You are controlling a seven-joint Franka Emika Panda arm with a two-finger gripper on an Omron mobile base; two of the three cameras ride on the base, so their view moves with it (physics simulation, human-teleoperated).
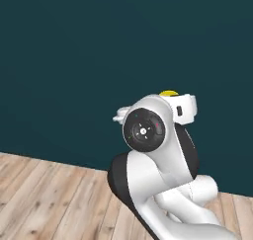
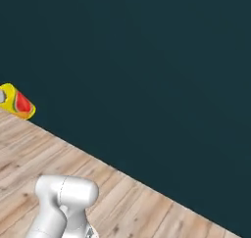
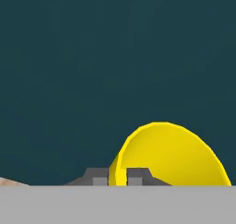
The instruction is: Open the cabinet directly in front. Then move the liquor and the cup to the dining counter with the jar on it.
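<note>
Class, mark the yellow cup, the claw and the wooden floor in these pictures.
cup (image 3: 175,156): hand view, inner wall.
claw (image 3: 118,177): hand view, between its tips, shut on the cup's rim.
floor (image 2: 137,202): right base view, bare planks.

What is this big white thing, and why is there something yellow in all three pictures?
The white thing is a robot arm on a base that can drive around. Two pictures come from cameras riding behind it, one on its left and one on its right. The third comes from a camera on its hand. The yellow thing is a small cup. In the hand picture the gripper, the robot's two-finger hand, pinches the cup's rim between its dark tips. Ahead there is a dark teal wall and a wooden floor.
</note>
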